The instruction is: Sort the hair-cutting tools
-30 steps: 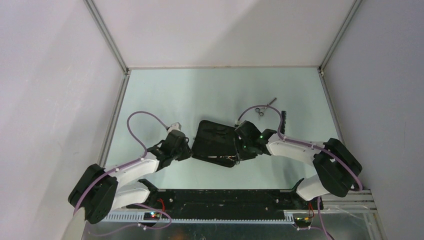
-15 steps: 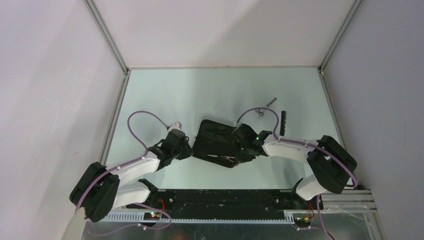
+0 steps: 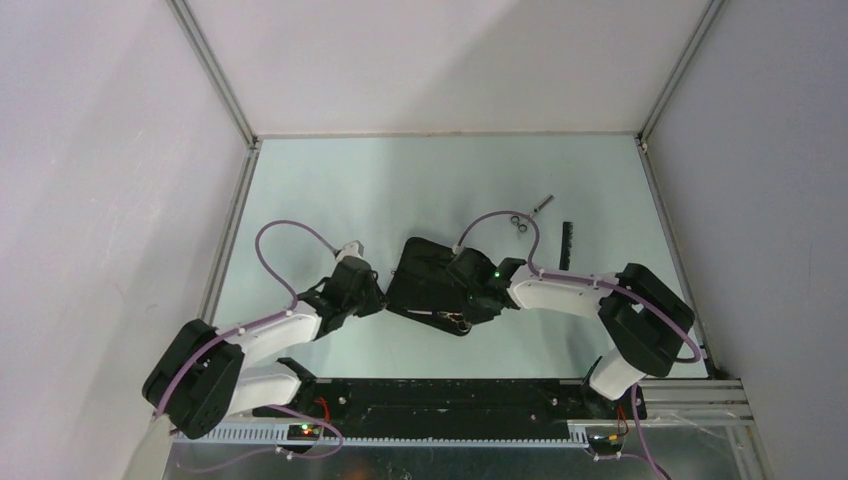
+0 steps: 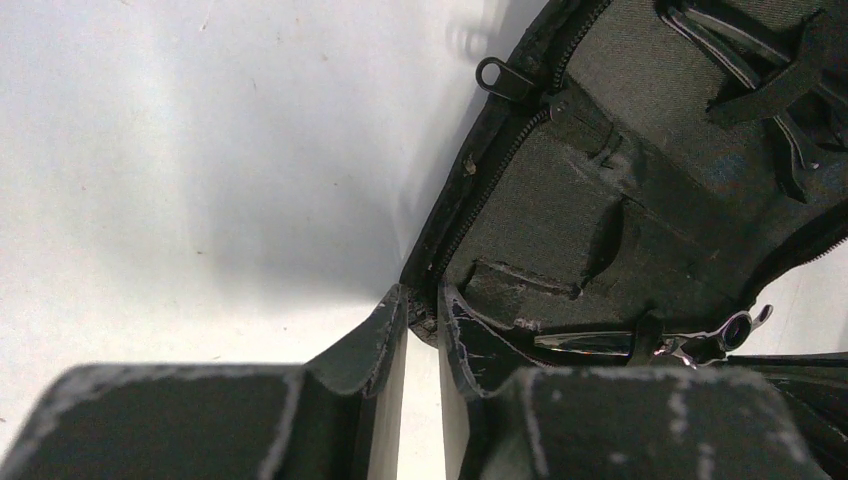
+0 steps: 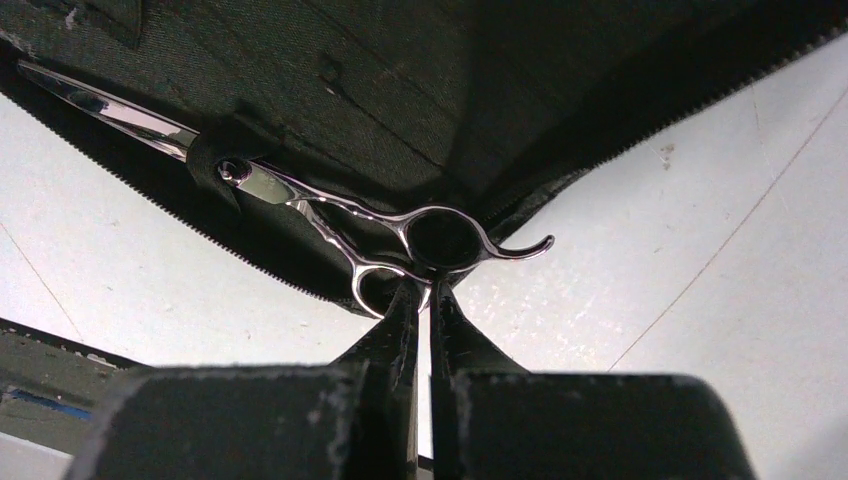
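Observation:
A black zip case [image 3: 425, 275] lies open mid-table. My left gripper [image 4: 422, 300] is shut on the case's zipped left edge [image 4: 470, 190]; from above, the left gripper [image 3: 378, 298] is at that edge. One pair of silver scissors [image 5: 300, 200] sits under a strap in the case [image 5: 400, 90], ring handles sticking out over the near rim. My right gripper [image 5: 425, 290] is shut on the metal where the two rings meet. A second pair of scissors [image 3: 530, 213] and a black comb [image 3: 566, 245] lie on the table at the back right. Thin dark tools [image 4: 745, 70] are strapped inside the case.
The enclosure's white walls and metal frame posts [image 3: 215, 70] bound the table on three sides. The black base rail [image 3: 450, 395] runs along the near edge. A purple cable [image 3: 500, 225] arcs over the right wrist near the loose scissors.
My right gripper has closed on the scissors' handle and shifted left, sliding them further into the case. The left gripper has kept its hold on the case edge.

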`<action>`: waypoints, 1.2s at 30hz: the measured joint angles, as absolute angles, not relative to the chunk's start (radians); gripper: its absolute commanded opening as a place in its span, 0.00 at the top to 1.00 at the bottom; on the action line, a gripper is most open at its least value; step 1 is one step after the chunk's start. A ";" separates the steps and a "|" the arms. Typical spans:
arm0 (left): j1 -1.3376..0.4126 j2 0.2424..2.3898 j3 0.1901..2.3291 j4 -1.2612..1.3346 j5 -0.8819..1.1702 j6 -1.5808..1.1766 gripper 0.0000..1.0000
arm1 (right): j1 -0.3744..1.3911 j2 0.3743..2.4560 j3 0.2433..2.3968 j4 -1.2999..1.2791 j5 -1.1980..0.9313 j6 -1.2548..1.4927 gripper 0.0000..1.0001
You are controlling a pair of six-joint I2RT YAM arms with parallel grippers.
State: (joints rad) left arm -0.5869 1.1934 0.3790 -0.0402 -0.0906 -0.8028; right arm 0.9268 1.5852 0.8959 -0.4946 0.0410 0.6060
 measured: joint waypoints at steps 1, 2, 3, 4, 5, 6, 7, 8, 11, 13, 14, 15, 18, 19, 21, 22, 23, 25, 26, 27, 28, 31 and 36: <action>-0.587 1.193 0.379 -0.036 -0.091 -0.802 0.82 | 0.928 1.594 0.906 -0.502 0.041 0.604 1.00; -0.586 1.193 0.379 -0.033 -0.091 -0.802 0.82 | 0.928 1.604 0.918 -0.511 0.039 0.602 1.00; -0.586 1.193 0.379 -0.030 -0.091 -0.802 0.83 | 0.928 1.613 0.929 -0.519 0.036 0.602 1.00; -0.585 1.193 0.379 -0.030 -0.090 -0.802 0.84 | 0.928 1.622 0.938 -0.524 0.033 0.602 1.00; -0.585 1.193 0.379 -0.030 -0.091 -0.801 0.85 | 0.928 1.627 0.944 -0.529 0.032 0.602 1.00; -0.585 1.193 0.379 -0.030 -0.091 -0.801 0.85 | 0.928 1.634 0.950 -0.532 0.028 0.602 1.00; -0.585 1.193 0.378 -0.030 -0.091 -0.801 0.85 | 0.927 1.640 0.957 -0.538 0.025 0.603 1.00; -0.585 1.192 0.377 -0.028 -0.090 -0.801 0.85 | 0.926 1.645 0.963 -0.543 0.021 0.604 1.00; -0.585 1.188 0.371 -0.022 -0.090 -0.801 0.86 | 0.923 1.657 0.973 -0.547 0.012 0.620 1.00; -0.584 1.186 0.367 -0.016 -0.089 -0.801 0.86 | 0.919 1.663 0.978 -0.550 0.004 0.632 1.00; -0.584 1.185 0.365 -0.012 -0.088 -0.801 0.86 | 0.916 1.665 0.979 -0.550 0.001 0.637 1.00; -0.583 1.185 0.364 -0.010 -0.085 -0.801 0.86 | 0.914 1.669 0.982 -0.551 -0.005 0.641 1.00; -0.583 1.186 0.360 -0.005 -0.083 -0.801 0.86 | 0.907 1.681 0.993 -0.558 -0.019 0.656 1.00; -0.583 1.186 0.359 -0.004 -0.083 -0.801 0.86 | 0.905 1.684 0.996 -0.559 -0.025 0.661 1.00; -0.583 1.186 0.358 0.002 -0.082 -0.802 0.86 | 0.900 1.694 1.003 -0.537 -0.051 0.680 1.00; -0.584 1.188 0.356 0.018 -0.081 -0.802 0.86 | 0.902 1.715 1.013 -0.480 -0.077 0.690 1.00; -0.584 1.192 0.355 0.027 -0.082 -0.802 0.86 | 0.906 1.739 1.031 -0.463 -0.092 0.692 1.00; -0.585 1.193 0.355 0.035 -0.084 -0.802 0.86 | 0.902 1.747 1.038 -0.468 -0.105 0.692 1.00; -0.585 1.193 0.353 0.038 -0.084 -0.802 0.86 | 0.901 1.750 1.040 -0.471 -0.109 0.691 1.00; -0.585 1.193 0.353 0.039 -0.085 -0.802 0.86 | 0.901 1.753 1.046 -0.477 -0.110 0.689 1.00; -0.585 1.193 0.352 0.039 -0.085 -0.802 0.86 | 0.901 1.757 1.053 -0.484 -0.110 0.687 1.00; -0.585 1.193 0.352 0.039 -0.088 -0.804 0.90 | 0.901 1.767 1.069 -0.506 -0.109 0.683 1.00; -0.589 1.182 0.346 0.035 -0.103 -0.820 0.90 | 0.902 1.761 1.067 -0.511 -0.096 0.698 1.00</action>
